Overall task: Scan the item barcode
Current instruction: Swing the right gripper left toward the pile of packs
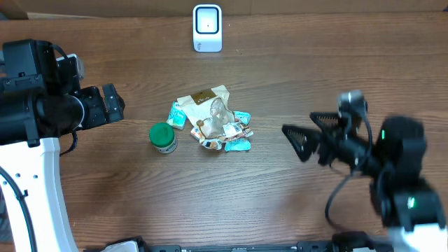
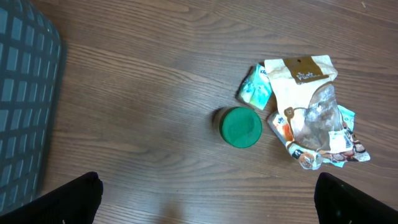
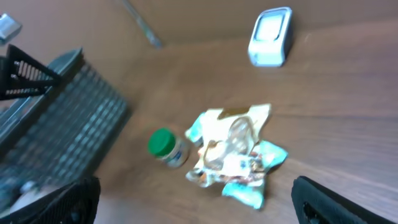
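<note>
A brown wood-grain table (image 1: 210,203) fills all three views. A dark mesh basket (image 2: 25,106) sits at the left of both wrist views, blurred in the right wrist one.

Packets (image 3: 233,155) blurred, perhaps unreadable.

Wooden table (image 1: 280,203) with a few items
A white scanner (image 1: 207,28) stands at the far edge; mid-table lies a pile of snack packets (image 1: 213,119), with a green-lidded jar (image 1: 163,137) just beside it.
</note>
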Robot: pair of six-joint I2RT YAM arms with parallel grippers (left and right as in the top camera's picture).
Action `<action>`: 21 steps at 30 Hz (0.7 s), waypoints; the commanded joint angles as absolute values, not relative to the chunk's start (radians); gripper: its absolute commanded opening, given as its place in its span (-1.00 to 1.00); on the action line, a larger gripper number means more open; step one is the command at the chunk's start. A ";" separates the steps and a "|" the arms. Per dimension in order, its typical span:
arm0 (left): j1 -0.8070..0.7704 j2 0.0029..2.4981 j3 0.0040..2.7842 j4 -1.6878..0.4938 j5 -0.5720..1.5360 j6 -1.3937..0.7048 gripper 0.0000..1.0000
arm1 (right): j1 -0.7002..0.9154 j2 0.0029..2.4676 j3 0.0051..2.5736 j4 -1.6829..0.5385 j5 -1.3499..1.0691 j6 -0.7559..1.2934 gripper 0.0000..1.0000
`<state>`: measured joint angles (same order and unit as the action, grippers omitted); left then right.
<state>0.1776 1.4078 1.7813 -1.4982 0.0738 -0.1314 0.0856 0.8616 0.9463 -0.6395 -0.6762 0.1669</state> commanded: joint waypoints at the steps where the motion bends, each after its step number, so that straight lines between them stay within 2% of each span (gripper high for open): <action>1: 0.183 1.402 1.804 -1.500 0.071 -0.135 1.00 | 0.089 1.042 1.129 -0.741 -0.773 0.128 1.00; 5: 0.183 1.402 1.804 -1.500 0.071 -0.135 1.00 | 0.113 1.246 1.287 -0.836 -0.817 0.130 1.00; 8: 0.183 1.402 1.804 -1.500 0.071 -0.135 1.00 | 0.117 1.361 1.320 -0.746 -0.933 0.151 1.00; 12: 0.183 1.402 1.804 -1.500 0.071 -0.135 0.99 | 0.124 1.465 1.320 -0.622 -0.991 0.281 1.00; 13: 0.183 1.402 1.804 -1.500 0.071 -0.135 1.00 | 0.133 1.489 1.320 -0.605 -0.998 0.285 0.98; 14: 0.183 1.402 1.804 -1.500 0.071 -0.135 0.99 | 0.150 1.511 1.320 -0.596 -0.995 0.284 0.87; 16: 0.183 1.402 1.804 -1.500 0.071 -0.135 1.00 | 0.194 1.545 1.320 -0.583 -0.966 0.286 0.64; 21: 0.183 1.402 1.804 -1.500 0.071 -0.135 1.00 | 0.406 1.597 1.320 -0.580 -0.588 0.452 0.59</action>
<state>0.1776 1.4078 1.7813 -1.4979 0.0738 -0.1314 0.2844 1.5841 1.2915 -0.5865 -0.8375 0.3199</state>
